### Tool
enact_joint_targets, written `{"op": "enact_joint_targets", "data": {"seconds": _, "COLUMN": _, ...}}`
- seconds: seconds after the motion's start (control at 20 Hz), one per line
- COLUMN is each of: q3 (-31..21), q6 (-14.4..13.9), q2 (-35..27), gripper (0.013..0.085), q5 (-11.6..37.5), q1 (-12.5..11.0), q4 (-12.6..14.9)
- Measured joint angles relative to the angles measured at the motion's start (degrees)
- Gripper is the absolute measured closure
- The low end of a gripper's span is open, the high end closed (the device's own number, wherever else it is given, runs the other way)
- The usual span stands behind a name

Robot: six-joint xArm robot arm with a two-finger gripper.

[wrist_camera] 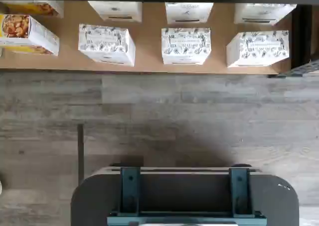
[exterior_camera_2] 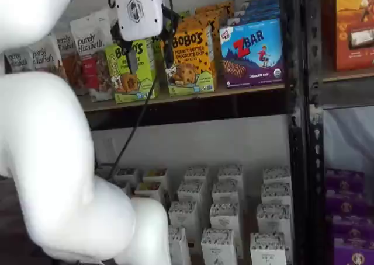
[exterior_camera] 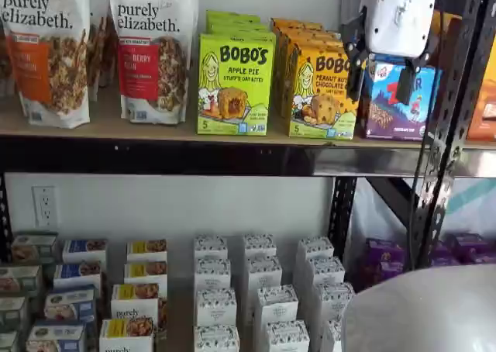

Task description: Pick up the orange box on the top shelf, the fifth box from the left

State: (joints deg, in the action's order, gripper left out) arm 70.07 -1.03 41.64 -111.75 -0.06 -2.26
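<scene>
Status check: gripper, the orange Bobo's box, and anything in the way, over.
Gripper open, empty, before the top shelf. Orange box upright, untouched. Green Bobo's box and ZBar box flank it.

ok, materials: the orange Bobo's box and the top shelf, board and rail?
Orange box: printed paperboard by the look, crisp folded edges, slight sheen.
Top shelf: board looks like tan wood or fibreboard, matte. Its front rail looks like glossy black painted metal; it reflects light.

mock shop: stocked shelves [exterior_camera: 232, 160] of boxed snacks [exterior_camera: 235, 84].
</scene>
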Motion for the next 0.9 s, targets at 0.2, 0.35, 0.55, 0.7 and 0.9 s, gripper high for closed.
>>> {"op": "enact_joint_targets", "data": {"seconds": 0.2, "q3": 1.3, "q6": -0.3, "q2": -1.4, "gripper": 0.013, "q5": -2.4, "q1": 0.7, "q4": 0.9}}
{"op": "enact_joint_targets", "data": {"seconds": 0.35, "q3": 1.3, "q6": -0.4, "q2": -1.4, "gripper": 0.013, "q5": -2.6, "q1": 0.8, "q4": 0.9}}
{"op": "enact_joint_targets", "data": {"seconds": 0.55, "q3": -0.5, "q6": 0.0, "q2": -0.4, "gripper": 0.013, "q5": -0.1, "q1": 0.3, "q4": 0.9}}
{"op": "enact_joint_targets", "data": {"seconds": 0.7, "q3": -2.1, "q6": 0.7, "q2": 0.2, "gripper": 0.013, "q5": 2.6, "q1": -0.2, "q4": 1.3}}
{"op": "enact_joint_targets", "data": {"seconds": 0.9, "q3": -3.5, "q6": 1.9, "q2": 0.3, "gripper": 0.013, "q5": 6.6, "q1": -1.7, "q4": 0.7}}
